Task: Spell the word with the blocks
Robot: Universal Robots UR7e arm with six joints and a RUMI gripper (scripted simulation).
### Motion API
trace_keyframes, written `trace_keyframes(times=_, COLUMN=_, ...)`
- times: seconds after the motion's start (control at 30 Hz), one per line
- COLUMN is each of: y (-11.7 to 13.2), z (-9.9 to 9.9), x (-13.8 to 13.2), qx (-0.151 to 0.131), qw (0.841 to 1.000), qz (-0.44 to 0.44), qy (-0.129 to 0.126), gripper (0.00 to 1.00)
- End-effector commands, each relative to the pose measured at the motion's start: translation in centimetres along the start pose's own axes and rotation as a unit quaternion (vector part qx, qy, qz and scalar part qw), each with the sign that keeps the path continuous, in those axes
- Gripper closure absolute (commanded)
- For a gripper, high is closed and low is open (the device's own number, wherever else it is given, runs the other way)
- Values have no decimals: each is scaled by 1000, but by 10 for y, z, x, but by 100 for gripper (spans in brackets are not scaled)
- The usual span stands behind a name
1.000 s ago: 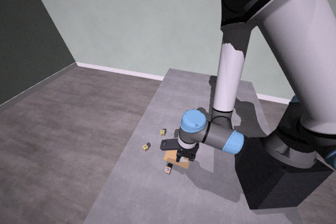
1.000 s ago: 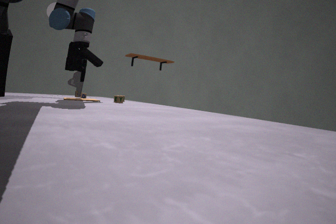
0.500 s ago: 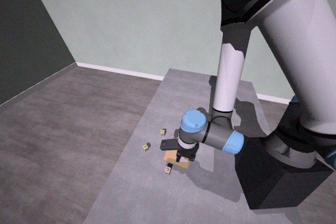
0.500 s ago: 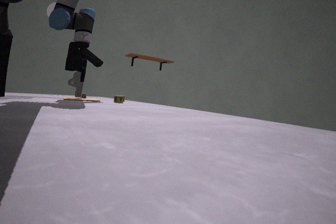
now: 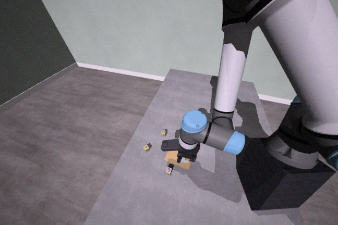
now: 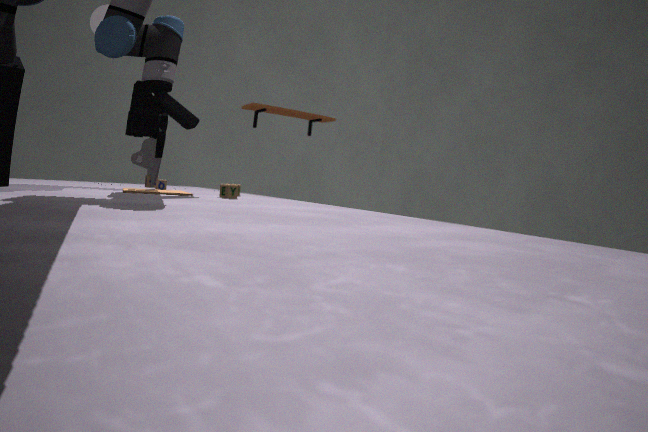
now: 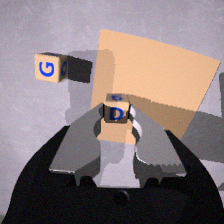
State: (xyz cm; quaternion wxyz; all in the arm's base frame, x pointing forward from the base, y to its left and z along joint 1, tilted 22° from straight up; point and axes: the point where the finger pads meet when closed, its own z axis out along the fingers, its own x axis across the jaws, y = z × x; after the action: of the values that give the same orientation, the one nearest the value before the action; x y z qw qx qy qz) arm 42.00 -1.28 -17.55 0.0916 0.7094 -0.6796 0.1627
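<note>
Low over the orange mat (image 5: 171, 155) (image 6: 175, 192) (image 7: 155, 65), near one edge, is the D block (image 6: 149, 181) (image 7: 116, 114), pinched between the closed jaws of the gripper (image 5: 182, 159) (image 6: 153, 179) (image 7: 115, 105) — whether it touches down, I cannot tell. Beside the mat lies the G block (image 5: 168, 170) (image 6: 161, 185) (image 7: 47, 68); farther out sit the O block (image 5: 163, 133) and the fourth block (image 5: 146, 147). No letter is released in place; D's setting seems underway, O and G remain — the spare is already off.

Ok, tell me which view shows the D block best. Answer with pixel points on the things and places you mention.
The wrist view: the D block (image 7: 116, 114) (image 6: 148, 181) sits between the gripper's (image 5: 182, 161) (image 6: 152, 182) (image 7: 116, 111) fingertips, its letter readable. The exterior view shows only a small part, letter unreadable; from the top, I cannot make it out beneath the gripper.
</note>
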Motion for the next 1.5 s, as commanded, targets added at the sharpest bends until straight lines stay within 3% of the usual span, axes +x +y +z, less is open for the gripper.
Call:
trace_keyframes(times=0.0, y=0, z=0, x=0, qx=1, qw=1000, qz=0, qy=0, gripper=95)
trace_keyframes(times=1.47, y=0, z=4, x=0, qx=1, qw=1000, qz=0, qy=0, gripper=95)
